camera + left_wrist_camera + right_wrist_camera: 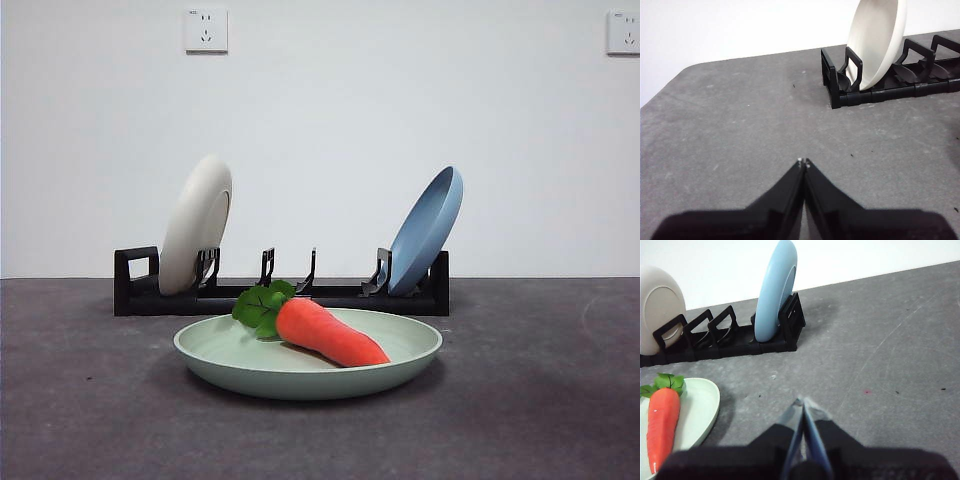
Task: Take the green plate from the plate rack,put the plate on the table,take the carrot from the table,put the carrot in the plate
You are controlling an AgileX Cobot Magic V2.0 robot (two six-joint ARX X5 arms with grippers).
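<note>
Both pincers — left pincer point(803, 162) and right pincer point(803, 402) — are hovering closed and empty over the worktop point(560, 400); keeping clear seems wisest. One plate rack point(280, 292) is holding two plates — cream plate point(195, 224), blue plate point(427, 230). One green plate point(400, 357) is carrying one carrot point(328, 332).

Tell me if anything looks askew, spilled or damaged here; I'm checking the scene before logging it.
Nothing stands out. The carrot lies inside the green plate, flat on the table. The cream plate and blue plate lean in the plate rack. Both grippers are shut, away from them.
</note>
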